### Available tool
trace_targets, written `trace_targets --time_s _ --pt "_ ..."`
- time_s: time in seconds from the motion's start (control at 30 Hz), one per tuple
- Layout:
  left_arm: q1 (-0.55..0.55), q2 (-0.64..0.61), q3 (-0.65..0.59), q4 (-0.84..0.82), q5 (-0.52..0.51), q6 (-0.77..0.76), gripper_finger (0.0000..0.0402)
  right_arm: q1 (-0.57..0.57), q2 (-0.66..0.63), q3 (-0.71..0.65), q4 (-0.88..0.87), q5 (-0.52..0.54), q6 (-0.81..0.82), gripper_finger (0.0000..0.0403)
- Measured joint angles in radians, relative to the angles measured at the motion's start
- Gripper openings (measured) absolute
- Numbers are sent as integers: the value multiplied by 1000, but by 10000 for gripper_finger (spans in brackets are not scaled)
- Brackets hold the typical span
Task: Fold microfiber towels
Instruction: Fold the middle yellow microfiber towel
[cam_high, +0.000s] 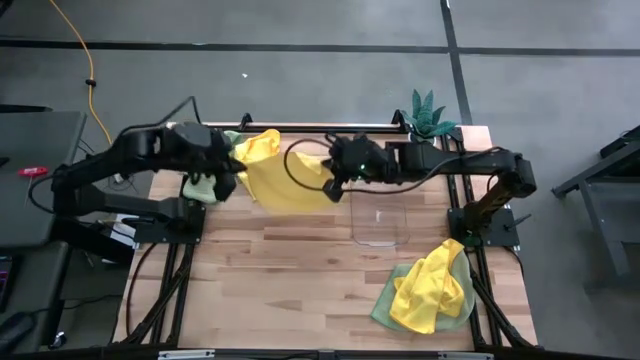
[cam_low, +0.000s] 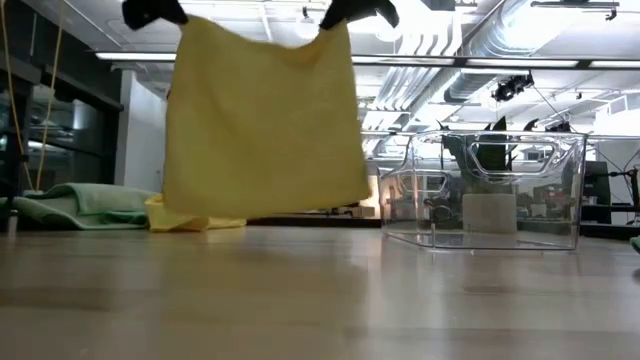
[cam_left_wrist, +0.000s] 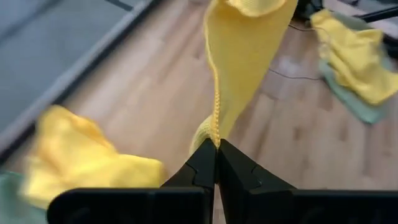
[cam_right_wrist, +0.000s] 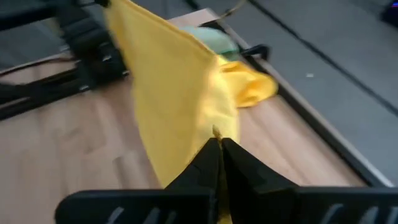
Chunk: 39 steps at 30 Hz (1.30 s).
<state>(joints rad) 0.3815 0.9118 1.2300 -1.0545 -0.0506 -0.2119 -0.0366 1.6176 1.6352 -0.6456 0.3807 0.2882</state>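
A yellow microfiber towel (cam_low: 265, 120) hangs spread between my two grippers, its lower edge just above the wooden table (cam_high: 280, 280). My left gripper (cam_high: 236, 168) is shut on its left top corner, and my right gripper (cam_high: 333, 183) is shut on its right top corner. In the low view both grippers sit at the picture's top edge. More towels lie on the table: a yellow one (cam_high: 262, 143) and a green one (cam_high: 205, 188) at the far left, and a yellow-on-green heap (cam_high: 430, 290) at the near right. My left gripper pinches the towel's top corner (cam_left_wrist: 215, 134) between its two fingers, at the hemmed edge. The towel runs away from the fingers toward the other arm and hangs below, clear of the table. My right gripper pinches the towel's other top corner (cam_right_wrist: 214, 129) between its two fingers. From there the cloth stretches toward the left arm as a flat sheet and hangs below the fingers, lifted clear.
A clear plastic bin (cam_low: 485, 190) stands on the table to the right of the hanging towel, under my right arm. A small green plant (cam_high: 428, 112) sits at the far right corner. Bare wood lies in the table's near middle (cam_high: 290, 290).
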Motion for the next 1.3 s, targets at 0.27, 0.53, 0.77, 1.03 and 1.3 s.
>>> trace_targets --time_s 0.27,0.53,0.77,1.03,1.3 --pt "100 0 9 -35 -132 256 0 -52 8 0 0 0 -61 0" --pt "87 -3 -102 -138 -260 350 0 -5 33 -54 -38 30 -43 0" --pt "22 -10 -113 -161 -171 257 0 38 33 -172 35 0 65 0" --pt "-183 -10 -226 -148 -15 -5 0 132 33 -251 64 -15 172 0" --pt "-541 -9 -499 113 17 -393 0 231 33 -383 228 -65 322 0"
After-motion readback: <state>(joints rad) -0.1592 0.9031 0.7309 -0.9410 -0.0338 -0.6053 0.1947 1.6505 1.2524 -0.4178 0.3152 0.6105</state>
